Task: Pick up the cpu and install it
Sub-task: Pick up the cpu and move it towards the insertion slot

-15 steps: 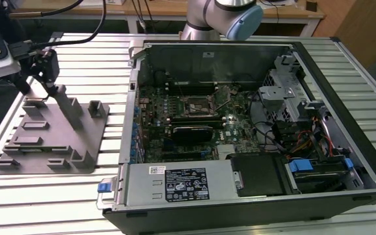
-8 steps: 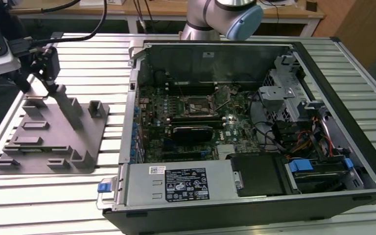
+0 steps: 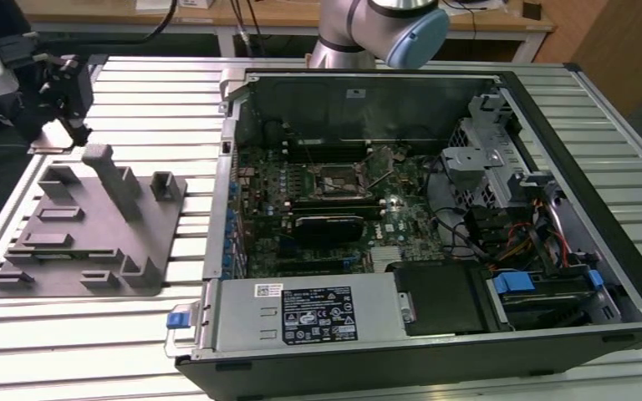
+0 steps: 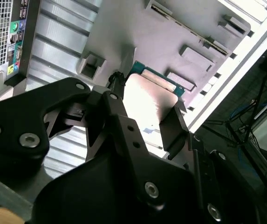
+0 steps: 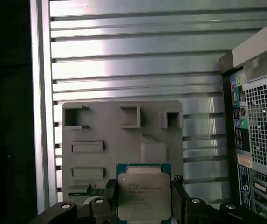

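Observation:
The cpu, a flat square chip with a silvery top and a green border, sits clamped between my two black fingers. My gripper is shut on it. In the second wrist view the cpu is bright between the fingers of the gripper. In the exterior view the gripper hangs at the far left, above the slatted table and just beyond the far end of the grey fixture. The motherboard's square socket lies inside the open computer case, well to the exterior view's right.
The grey plastic fixture with raised posts and pockets lies on the slatted metal table below the gripper. The computer case's rear panel stands close beside it. The arm's base rises behind the case. A black heatsink sits on the motherboard.

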Tool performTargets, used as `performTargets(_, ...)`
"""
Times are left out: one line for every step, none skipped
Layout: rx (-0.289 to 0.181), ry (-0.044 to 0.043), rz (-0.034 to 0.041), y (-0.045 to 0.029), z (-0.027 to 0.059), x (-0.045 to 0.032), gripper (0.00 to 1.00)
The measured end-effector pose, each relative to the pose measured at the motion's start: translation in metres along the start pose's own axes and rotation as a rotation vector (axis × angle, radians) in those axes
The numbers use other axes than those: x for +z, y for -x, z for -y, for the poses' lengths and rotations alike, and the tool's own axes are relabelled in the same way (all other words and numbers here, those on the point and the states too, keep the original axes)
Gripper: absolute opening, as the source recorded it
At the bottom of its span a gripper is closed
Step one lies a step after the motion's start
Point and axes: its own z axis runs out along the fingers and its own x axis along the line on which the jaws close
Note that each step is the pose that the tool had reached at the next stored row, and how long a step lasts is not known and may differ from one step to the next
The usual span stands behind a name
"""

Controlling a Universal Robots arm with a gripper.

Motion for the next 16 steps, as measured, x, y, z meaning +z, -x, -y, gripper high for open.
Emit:
performTargets(0.000,0.0000,0.0000,0.0001,-0.0002,-0.0037,0.55)
performTargets(0.000,0.0000,-0.0001,0.0001,-0.0004,-0.0072,0.55)
performTargets(0.000,-0.0001,-0.0001,0.0002,-0.0006,-0.0111,0.55)
performTargets(0.000,0.0001,0.0001,0.0003,-0.0008,-0.0147,0.55)
performTargets(0.000,0.0000,0.0000,0.0003,-0.0011,-0.0184,0.55)
performTargets(0.000,-0.0001,-0.0001,0.0003,-0.0013,-0.0219,0.55)
performTargets(0.001,0.0000,0.0000,0.0004,-0.0015,-0.0251,0.55)
performTargets(0.001,0.0000,0.0000,0.0004,-0.0017,-0.0280,0.55)
performTargets(0.001,-0.0001,0.0000,0.0004,-0.0018,-0.0301,0.55)
performTargets(0.001,0.0000,0.0000,0.0005,-0.0019,-0.0308,0.55)
performTargets(0.001,0.0001,0.0001,0.0004,-0.0019,-0.0308,0.55)
performTargets(0.001,0.0001,0.0002,0.0004,-0.0019,-0.0308,0.55)
performTargets(0.001,0.0001,0.0001,0.0004,-0.0019,-0.0309,0.55)
performTargets(0.001,0.0000,0.0001,0.0004,-0.0019,-0.0310,0.55)
performTargets(0.001,-0.0001,-0.0001,0.0006,-0.0019,-0.0311,0.55)
performTargets(0.001,-0.0001,-0.0002,0.0015,-0.0020,-0.0311,0.55)
